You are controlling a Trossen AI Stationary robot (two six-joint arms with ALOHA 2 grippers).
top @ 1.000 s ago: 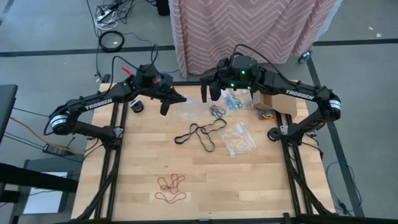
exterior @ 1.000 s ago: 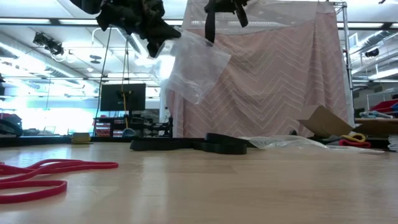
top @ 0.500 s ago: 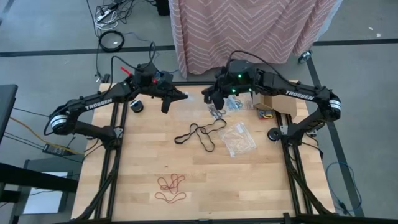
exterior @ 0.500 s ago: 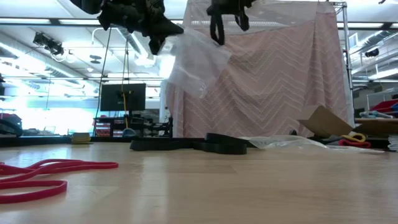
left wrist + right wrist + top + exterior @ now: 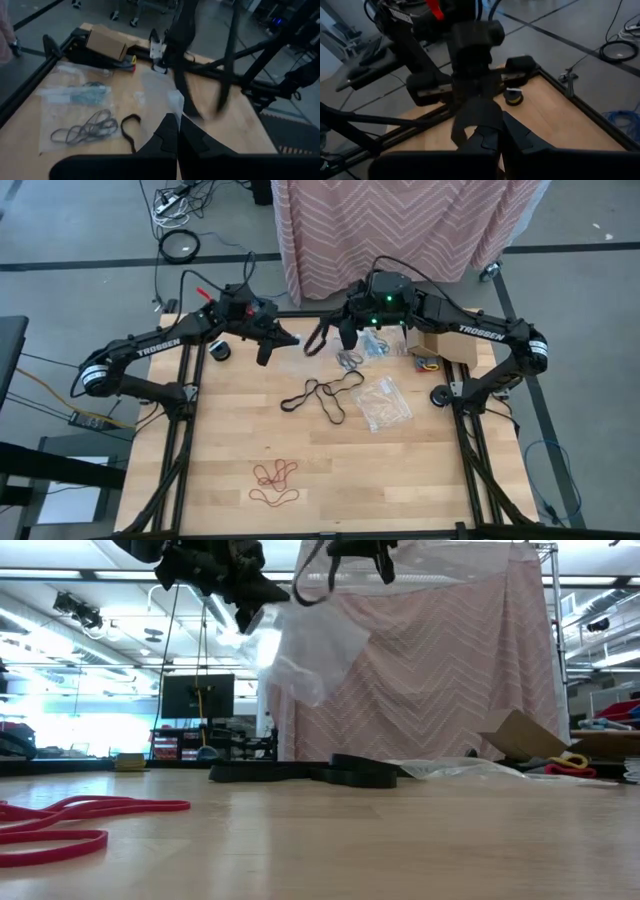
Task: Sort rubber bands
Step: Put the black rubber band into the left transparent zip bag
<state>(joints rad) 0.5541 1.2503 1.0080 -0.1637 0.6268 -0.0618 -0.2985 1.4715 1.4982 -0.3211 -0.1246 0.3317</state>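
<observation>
At upper centre, above the counter (image 5: 400,470), our right gripper (image 5: 340,340) has its fingers pinched on a black rubber band (image 5: 318,338). Our left gripper (image 5: 285,337) fingers pinch a clear bag (image 5: 315,650). More black bands (image 5: 322,393) lie mid-frame and red bands (image 5: 275,483) lower centre.

Pale wooden tabletop (image 5: 400,470) framed by black rails. Clear plastic bag (image 5: 384,402) lies flat right of centre; another clear bag (image 5: 312,645) hangs in air above far edge. Open cardboard box (image 5: 437,343) sits at far right corner, coloured items beside it. Pink chevron-patterned cloth (image 5: 400,225) drapes behind tabletop. Black cables (image 5: 182,246) coil on grey floor, far left. Dark monitor (image 5: 196,696) stands in bright room beyond.
</observation>
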